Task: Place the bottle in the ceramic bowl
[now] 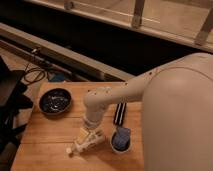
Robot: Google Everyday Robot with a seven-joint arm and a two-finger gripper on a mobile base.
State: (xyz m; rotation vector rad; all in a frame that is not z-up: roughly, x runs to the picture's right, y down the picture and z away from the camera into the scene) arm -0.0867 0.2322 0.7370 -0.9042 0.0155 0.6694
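Observation:
The white bottle (84,142) lies on its side on the wooden table (50,135), its narrow cap pointing to the lower left. My gripper (88,134) comes down from the white arm and hangs open above the bottle's upper end, not touching it. The dark blue-black ceramic bowl (55,101) stands at the table's left back, well apart from the bottle and the gripper, with nothing in it.
A small white cup with blue contents (121,140) stands just right of the bottle. A black rectangular bar (120,113) lies behind the cup. My large white arm body fills the right side. Cables and dark gear lie off the table's left edge.

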